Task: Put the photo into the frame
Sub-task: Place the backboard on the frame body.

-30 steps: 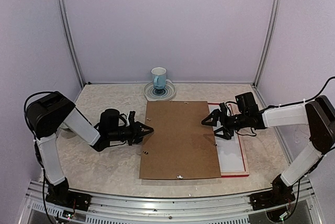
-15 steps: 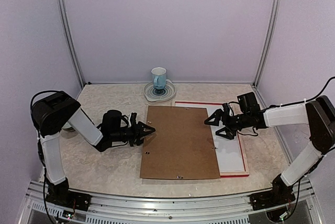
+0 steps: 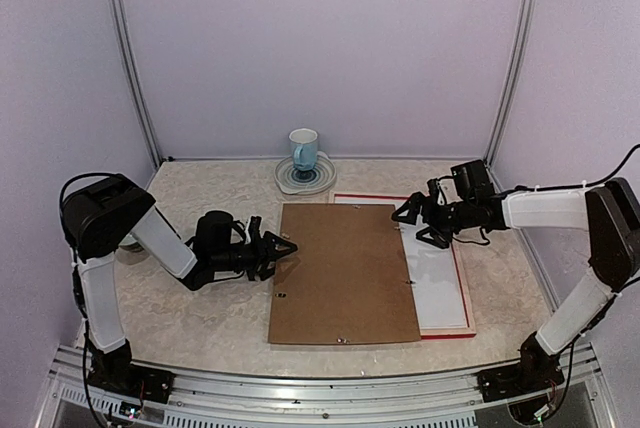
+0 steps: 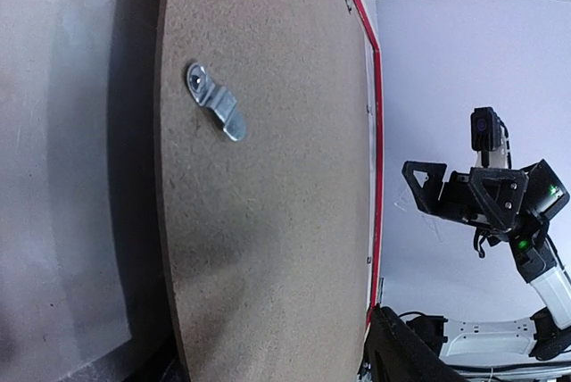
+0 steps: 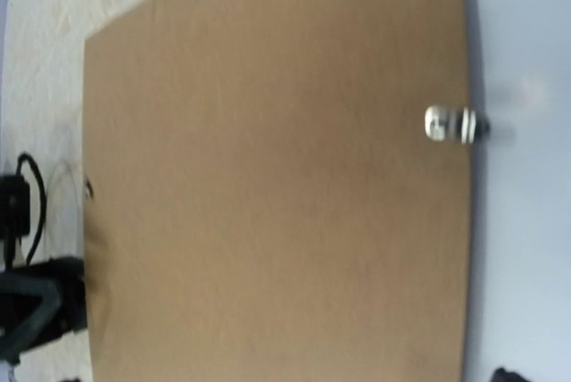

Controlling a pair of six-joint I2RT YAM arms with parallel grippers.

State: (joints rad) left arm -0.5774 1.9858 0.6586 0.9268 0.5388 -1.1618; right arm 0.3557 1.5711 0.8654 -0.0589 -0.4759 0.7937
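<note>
We see the frame flat, long axis near-to-far, half under the brown backing board; the left gripper, jaws apart and empty, faces the board's left edge; farther back, the right gripper, spread wide and empty, hovers over a white sheet in the frame, perhaps the photo.

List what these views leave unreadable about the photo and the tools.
- Photo: top view, the backing board covers most of the frame; whether the white sheet beside it is the print cannot be told.
- Left tool: left wrist view, bottom edge cuts off nearly all of it.
- Right tool: right wrist view, blurred, its own fingers barely show.
</note>
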